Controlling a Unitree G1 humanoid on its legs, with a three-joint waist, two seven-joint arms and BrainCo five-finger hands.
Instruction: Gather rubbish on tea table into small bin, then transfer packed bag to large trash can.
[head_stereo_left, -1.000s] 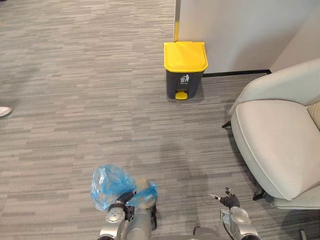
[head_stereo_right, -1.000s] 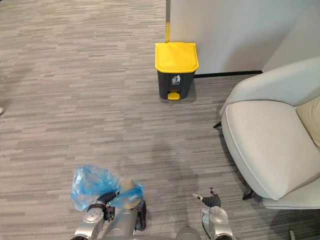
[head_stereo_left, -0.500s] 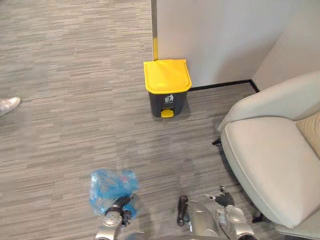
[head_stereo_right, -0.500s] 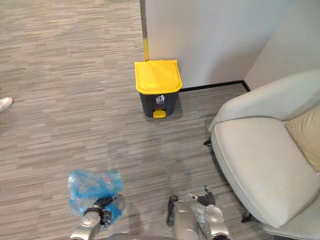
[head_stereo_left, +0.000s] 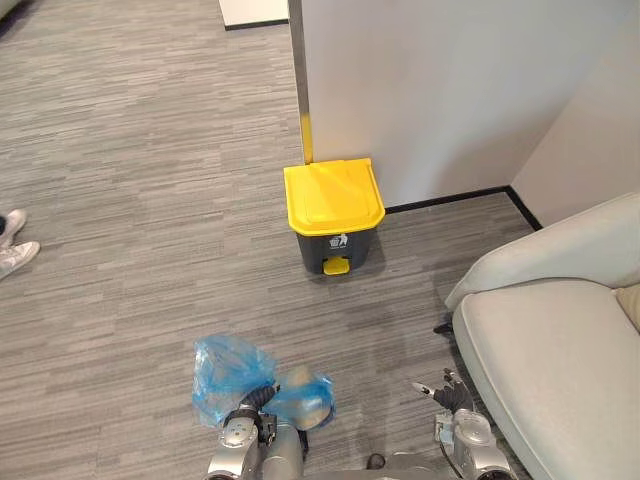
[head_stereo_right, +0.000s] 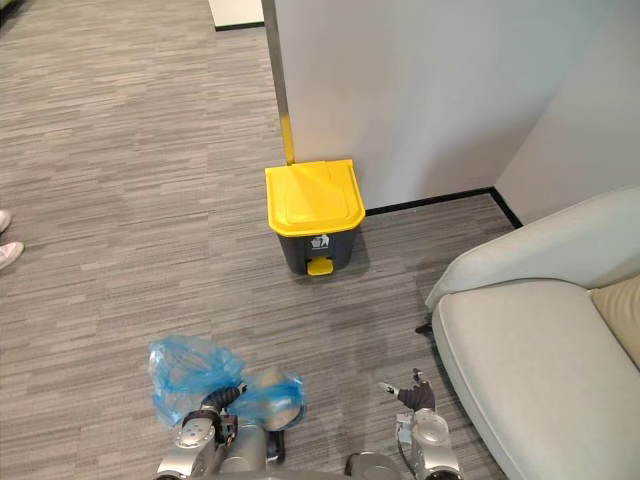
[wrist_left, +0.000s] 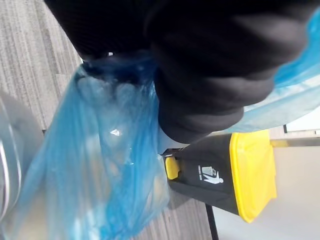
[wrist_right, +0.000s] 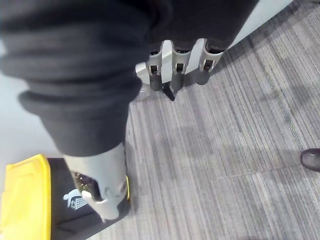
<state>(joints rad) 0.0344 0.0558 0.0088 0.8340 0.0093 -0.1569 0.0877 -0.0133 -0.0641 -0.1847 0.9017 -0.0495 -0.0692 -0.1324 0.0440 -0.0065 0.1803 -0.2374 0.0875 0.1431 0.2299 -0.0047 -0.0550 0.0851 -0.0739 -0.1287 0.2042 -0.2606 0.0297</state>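
A crumpled blue plastic bag (head_stereo_left: 232, 368) with rubbish inside hangs just above the grey carpet at the lower left, and my left hand (head_stereo_left: 240, 432) is shut on its gathered neck. In the left wrist view the bag (wrist_left: 100, 165) billows right beside the dark cover. Ahead stands the large trash can (head_stereo_left: 333, 215), dark grey with a closed yellow lid and a yellow pedal, against the white wall; it also shows past the bag (wrist_left: 235, 175). My right hand (head_stereo_left: 452, 398) hangs at the lower right, open and holding nothing, its fingers (wrist_right: 180, 62) straight over the carpet.
A cream armchair (head_stereo_left: 560, 350) fills the right side, with a beige cushion (head_stereo_right: 620, 310) on it. A white partition wall (head_stereo_left: 420, 90) with a metal corner post rises behind the bin. A person's white shoes (head_stereo_left: 15, 250) show at the far left edge.
The whole picture has shifted, so the camera has moved: the trash can now sits lower and more central. The bag stays in my left hand.
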